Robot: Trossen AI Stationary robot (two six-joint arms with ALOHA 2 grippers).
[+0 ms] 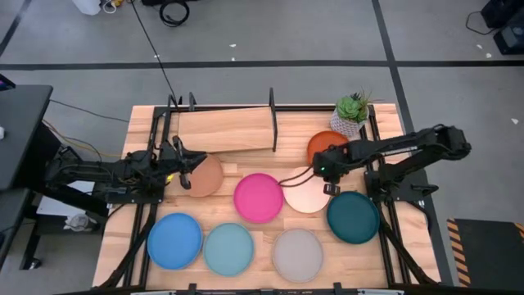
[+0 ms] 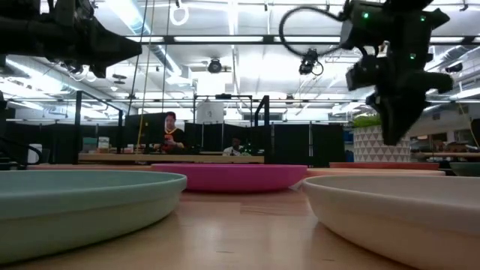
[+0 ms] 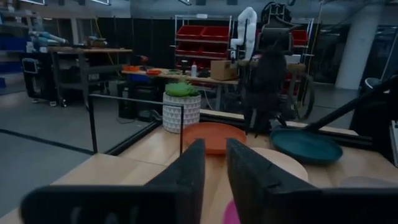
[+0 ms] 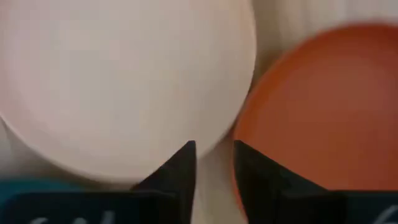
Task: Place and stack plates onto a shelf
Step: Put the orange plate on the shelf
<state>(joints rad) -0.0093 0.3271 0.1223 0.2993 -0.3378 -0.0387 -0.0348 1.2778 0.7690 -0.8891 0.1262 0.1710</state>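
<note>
High view, read left to right. Left pincer (image 1: 182, 168) is high above the tan plate (image 1: 202, 174), near the left end of the shelf (image 1: 225, 129); it does not touch the plate. Its wrist view shows the two fingers (image 3: 186, 171) set a narrow gap apart with nothing between them.

Shelf lies across the back of the worktop (image 1: 246, 274), a black upright divider (image 1: 272, 121) standing at its right end. No plate rests on it.

Front row: blue plate (image 1: 174, 240), pale blue plate (image 1: 229, 249), grey plate (image 1: 297, 255). Middle row: tan plate, magenta plate (image 1: 259, 197), cream plate (image 1: 306, 195), dark teal plate (image 1: 353, 216). Magenta and cream rims touch; cream and dark teal lie close.

Right pincer (image 1: 329, 174) hangs over the seam between the cream plate and the orange plate (image 1: 326, 144). Right wrist view: fingers (image 4: 177, 165) slightly parted, empty, aimed at the strip of wood between the two rims. Cable from the right arm loops over the cream plate.

Small white pot with a green plant (image 1: 351, 113) stands at the back right corner, just beside the orange plate.

Worktop is light wooden slats in a black frame. Floor is grey with dark lines. Low view shows a person (image 2: 172, 133) seated at a far desk, under ceiling strip lights.
</note>
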